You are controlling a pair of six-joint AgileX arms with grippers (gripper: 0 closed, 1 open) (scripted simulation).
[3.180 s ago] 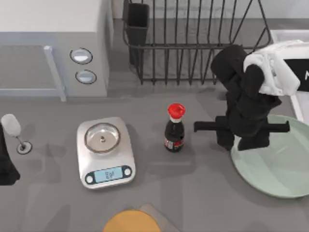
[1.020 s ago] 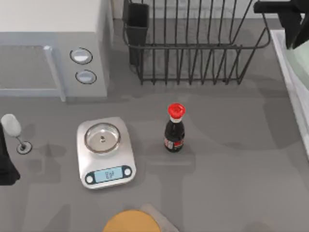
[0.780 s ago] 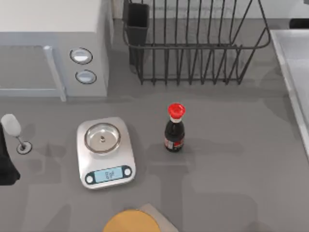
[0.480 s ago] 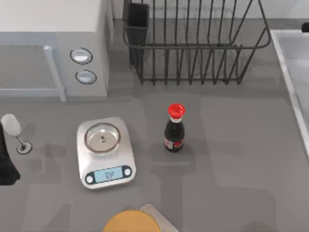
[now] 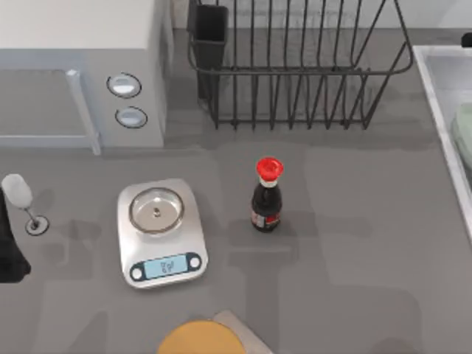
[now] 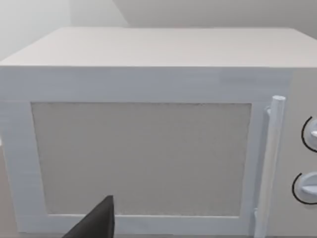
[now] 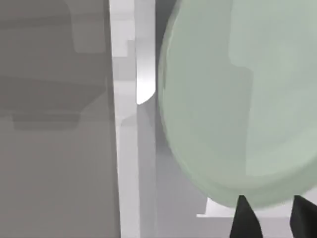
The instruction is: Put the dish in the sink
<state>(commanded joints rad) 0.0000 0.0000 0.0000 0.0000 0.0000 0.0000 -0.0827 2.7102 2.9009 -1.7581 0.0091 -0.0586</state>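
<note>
The grey table [image 5: 346, 251] carries a white microwave [image 5: 81, 66] at the far left and a black dish rack [image 5: 295, 66] behind the middle. The sink [image 5: 435, 96] is seen at the right edge of the table, and the pale green dish [image 5: 464, 133] lies inside it, close to its raised rim. In the right wrist view, the dish [image 7: 233, 99] is seen just beyond the right gripper [image 7: 270, 218], whose fingers [image 7: 245, 220] are apart and not clamped on it. A kitchen scale [image 5: 161, 232] and a dark bottle [image 5: 267, 195] with a red cap stand near the middle. The left gripper [image 6: 96, 225] is parked before the microwave [image 6: 148, 134]; whether its fingers are apart cannot be told.
</note>
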